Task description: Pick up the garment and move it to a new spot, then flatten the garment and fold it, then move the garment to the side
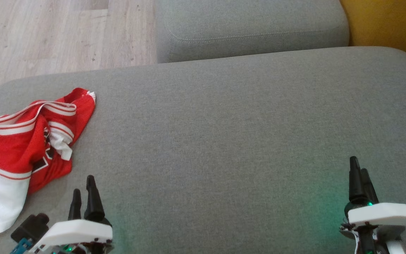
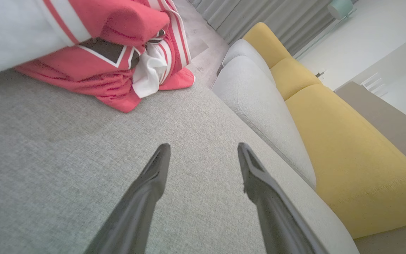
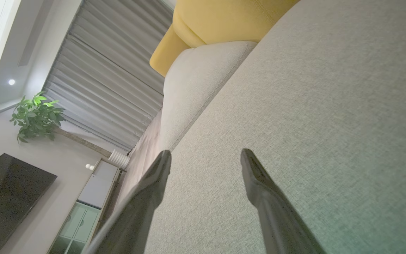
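the red and white jersey (image 1: pixel 30 141) is lying crumpled at the left edge of the grey sofa seat (image 1: pixel 224 123). the left gripper (image 1: pixel 84 185) is hovering just beside it, jaws spread wide, probably because it is nearest for the pickup; the right gripper (image 1: pixel 359 165) is hanging wide open, far right.

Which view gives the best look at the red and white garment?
Head view: the garment lies crumpled, almost whole, at the left of the cushion. Left wrist view catches its near edge, cropped. Right wrist view faces cushion and curtains.
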Controlling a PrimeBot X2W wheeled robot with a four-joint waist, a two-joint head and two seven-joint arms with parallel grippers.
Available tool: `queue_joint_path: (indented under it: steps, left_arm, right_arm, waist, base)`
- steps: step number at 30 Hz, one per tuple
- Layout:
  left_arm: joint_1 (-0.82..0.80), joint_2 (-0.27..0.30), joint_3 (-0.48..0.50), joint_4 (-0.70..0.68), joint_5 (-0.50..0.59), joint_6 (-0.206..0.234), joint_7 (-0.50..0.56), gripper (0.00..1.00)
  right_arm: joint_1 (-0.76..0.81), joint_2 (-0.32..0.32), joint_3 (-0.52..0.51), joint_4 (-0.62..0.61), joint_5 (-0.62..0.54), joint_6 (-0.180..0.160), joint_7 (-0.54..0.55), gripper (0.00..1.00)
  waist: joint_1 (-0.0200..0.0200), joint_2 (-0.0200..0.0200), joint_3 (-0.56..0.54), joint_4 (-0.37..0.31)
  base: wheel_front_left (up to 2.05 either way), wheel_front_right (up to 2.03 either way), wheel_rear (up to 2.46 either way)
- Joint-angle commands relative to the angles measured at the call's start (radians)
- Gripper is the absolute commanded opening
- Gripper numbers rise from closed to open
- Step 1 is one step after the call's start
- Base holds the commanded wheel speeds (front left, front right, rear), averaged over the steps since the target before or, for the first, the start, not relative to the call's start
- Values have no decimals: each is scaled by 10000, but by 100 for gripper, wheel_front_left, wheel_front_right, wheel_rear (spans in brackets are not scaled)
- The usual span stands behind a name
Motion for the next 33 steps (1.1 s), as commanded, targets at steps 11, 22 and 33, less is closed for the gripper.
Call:
queue_joint_path:
  steps: [11,22,33]
  left_arm:
    - [-240,240,-157,-353,1531,235,-409,100]
    - [-238,321,-348,-422,2758,429,-705,100]
    - [-242,403,-560,-413,4052,600,-1031,100]
  right_arm:
    - [-586,-58,318,-446,-1477,-4,-420,100]
    - [-590,-63,477,-485,-2672,-5,-714,100]
    - [-605,-68,665,-559,-3998,-5,-1039,100]
  waist:
    - [0,0,-52,13]
    - [0,0,-73,0]
    - [0,0,-87,-20]
  base:
    - [0,0,0]
    - [0,0,0]
    - [0,0,0]
